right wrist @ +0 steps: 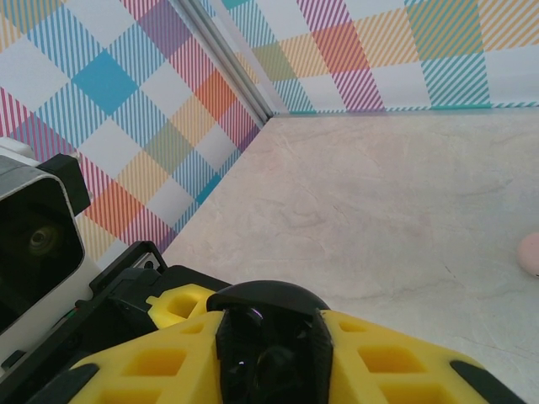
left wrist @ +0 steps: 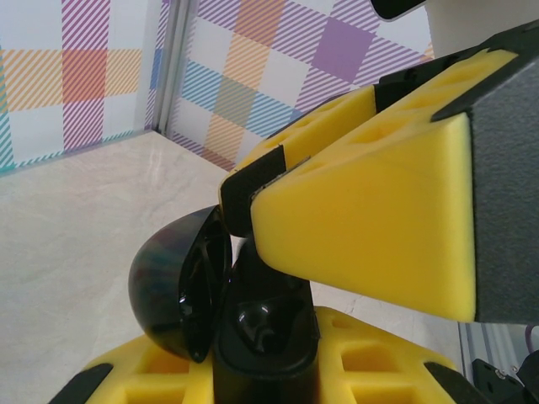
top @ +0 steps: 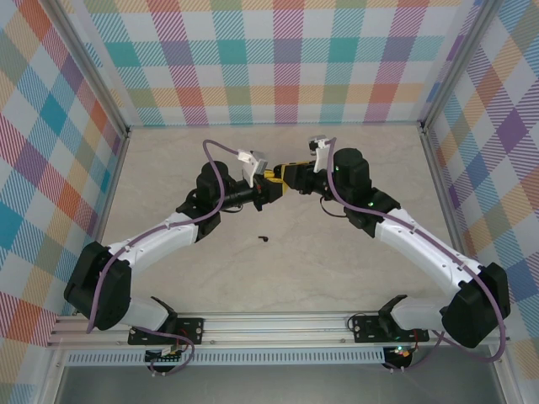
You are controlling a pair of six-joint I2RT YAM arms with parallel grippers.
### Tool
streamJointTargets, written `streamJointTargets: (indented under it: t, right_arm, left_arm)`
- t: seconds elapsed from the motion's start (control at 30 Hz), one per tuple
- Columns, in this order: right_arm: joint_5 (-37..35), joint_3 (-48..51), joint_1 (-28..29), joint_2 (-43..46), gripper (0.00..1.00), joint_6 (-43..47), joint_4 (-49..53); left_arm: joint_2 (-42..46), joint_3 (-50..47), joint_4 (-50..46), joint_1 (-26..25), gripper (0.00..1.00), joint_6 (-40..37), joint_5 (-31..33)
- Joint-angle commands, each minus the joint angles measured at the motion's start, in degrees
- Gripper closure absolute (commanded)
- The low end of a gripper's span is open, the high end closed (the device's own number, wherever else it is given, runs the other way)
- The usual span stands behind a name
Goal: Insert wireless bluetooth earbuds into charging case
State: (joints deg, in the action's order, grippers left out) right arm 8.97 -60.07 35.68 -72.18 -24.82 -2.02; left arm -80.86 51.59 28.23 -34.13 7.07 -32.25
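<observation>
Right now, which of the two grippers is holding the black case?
The left gripper: the black case, lid open, sits between its own yellow fingers, whereas the right gripper meets it tip-first from the opposite side.

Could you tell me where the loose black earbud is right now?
In the overhead view the black earbud lies on the table, near its centre, just on the near side of the left end effector.

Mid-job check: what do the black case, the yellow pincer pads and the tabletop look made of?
The black case: hard glossy plastic, likely; its domed shell shows reflections. The yellow pincer pads: matte foam or soft rubber, with a fine-grained face and moulded pockets. The tabletop: smooth, pale, marble-patterned, slight sheen; probably laminate, though stone can't be excluded.
</observation>
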Motion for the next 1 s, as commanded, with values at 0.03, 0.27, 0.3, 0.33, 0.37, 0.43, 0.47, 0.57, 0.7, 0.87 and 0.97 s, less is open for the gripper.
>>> streamJointTargets:
  t: [0.03, 0.27, 0.3, 0.33, 0.37, 0.43, 0.47, 0.57, 0.7, 0.87, 0.97]
  right_arm:
    - [-0.5, -0.5, 0.4, 1.6, 0.62, 0.8, 0.4]
    - [-2.5, -3.3, 0.4, 2.1, 0.52, 1.9, 5.7]
    - [-3.0, -4.0, 0.4, 2.2, 0.52, 2.3, 7.1]
    - [-3.7, -4.7, 0.4, 2.3, 0.51, 2.8, 8.5]
    - [-4.7, -5.3, 0.4, 2.6, 0.51, 3.3, 10.1]
    - [-7.8, -5.7, 0.3, 3.4, 0.51, 3.9, 12.6]
    - [-9.5, -5.5, 0.2, 3.8, 0.51, 4.4, 13.7]
    - [-14.3, -5.5, -0.8, 4.4, 0.51, 4.7, 18.1]
    - [-14.9, -5.0, -3.7, 4.1, 0.51, 3.8, 23.3]
    - [-9.8, -3.8, -5.9, 1.6, 0.50, 3.6, 27.4]
    - [-4.1, -2.9, -6.2, -1.8, 0.50, 4.1, 27.6]
  left_arm:
    - [0.1, 2.1, 0.8, -0.8, 0.89, 0.1, 0.1]
    - [0.6, 1.8, -0.9, -0.8, 0.89, -1.3, 0.9]
    - [0.9, 1.7, -1.2, -0.8, 0.89, -1.6, 1.4]
    - [1.1, 1.6, -1.5, -0.8, 0.89, -1.8, 1.8]
    - [1.3, 1.5, -2.2, -0.8, 0.89, -2.3, 2.2]
    - [1.8, 1.5, -3.4, -0.8, 0.89, -2.9, 2.5]
    - [2.1, 1.4, -3.8, -0.8, 0.89, -3.1, 2.6]
    - [2.9, 1.2, -4.7, -0.5, 0.89, -3.5, 2.4]
    - [4.5, 1.6, -7.3, 0.0, 0.89, -3.9, 1.9]
    - [8.2, 2.8, -14.2, 0.3, 0.89, -7.1, 3.4]
    - [10.2, 3.9, -18.6, 0.3, 0.88, -8.6, 4.6]
